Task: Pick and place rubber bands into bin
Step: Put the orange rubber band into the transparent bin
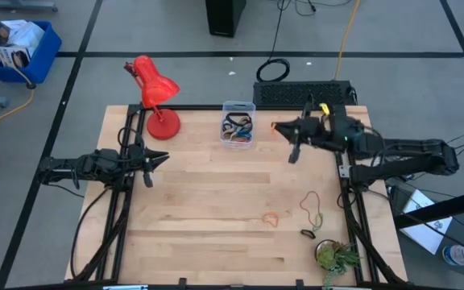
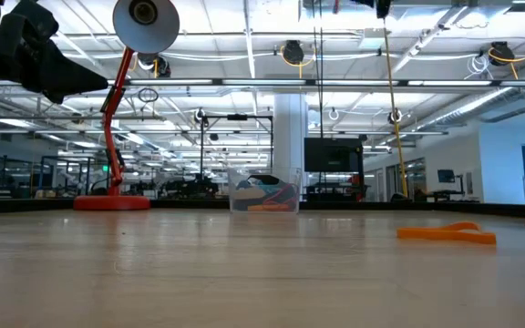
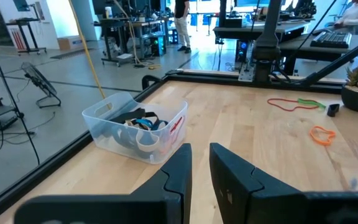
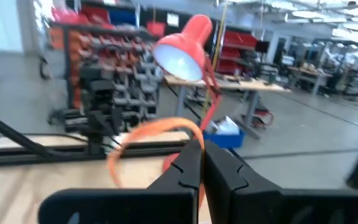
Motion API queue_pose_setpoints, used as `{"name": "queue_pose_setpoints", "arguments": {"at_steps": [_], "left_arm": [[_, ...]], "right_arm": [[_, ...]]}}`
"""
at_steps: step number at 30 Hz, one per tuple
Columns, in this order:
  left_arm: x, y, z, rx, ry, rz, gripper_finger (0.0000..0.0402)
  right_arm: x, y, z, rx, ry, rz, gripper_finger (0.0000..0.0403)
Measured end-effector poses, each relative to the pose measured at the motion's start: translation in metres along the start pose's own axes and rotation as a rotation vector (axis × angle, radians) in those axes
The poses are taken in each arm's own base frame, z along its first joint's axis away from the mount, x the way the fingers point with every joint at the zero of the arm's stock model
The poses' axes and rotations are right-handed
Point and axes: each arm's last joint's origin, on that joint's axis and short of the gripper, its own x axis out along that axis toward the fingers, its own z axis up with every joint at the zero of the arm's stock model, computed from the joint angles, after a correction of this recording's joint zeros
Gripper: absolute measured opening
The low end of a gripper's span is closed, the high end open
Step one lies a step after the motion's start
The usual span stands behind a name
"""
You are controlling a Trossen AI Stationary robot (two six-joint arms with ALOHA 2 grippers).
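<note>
Right gripper, fingers pinched on an orange band, hangs just right of the bin at the table's far edge: carry step. Next, shift left over the bin and release. Left gripper, fingers slightly apart and empty, waits at the left; other bands lie near-right.

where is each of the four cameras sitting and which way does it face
High view: overhead, straight down on the table, both arms showing.
Low view: table height, level toward the bin and red lamp.
Left wrist view: past the left end effector to the bin.
Right wrist view: past the right end effector, shut on an orange rubber band, toward the lamp.
Shared: bin appears in the high, low and left wrist views.
</note>
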Motion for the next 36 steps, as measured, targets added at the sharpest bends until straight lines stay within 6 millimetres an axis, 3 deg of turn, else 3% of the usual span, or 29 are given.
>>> {"name": "queue_pose_setpoints", "arguments": {"at_steps": [7, 13, 16, 26, 36], "left_arm": [[0.000, 0.000, 0.000, -0.001, 0.000, 0.000, 0.0063], [0.000, 0.000, 0.000, -0.003, 0.000, 0.000, 0.0063], [0.000, 0.000, 0.000, -0.003, 0.000, 0.000, 0.0063], [0.000, 0.000, 0.000, -0.002, 0.002, 0.000, 0.0063], [0.000, 0.000, 0.000, -0.002, 0.002, 0.000, 0.0063]], "right_arm": [[0.040, -0.022, 0.043, -0.054, 0.138, -0.078, 0.0000], [0.088, -0.045, 0.039, -0.048, 0.258, -0.154, 0.0000], [0.111, -0.054, 0.020, -0.045, 0.321, -0.182, 0.0000], [0.165, -0.067, -0.079, -0.015, 0.674, -0.168, 0.0000], [0.189, -0.061, -0.143, 0.035, 0.847, -0.113, 0.0000]]}}
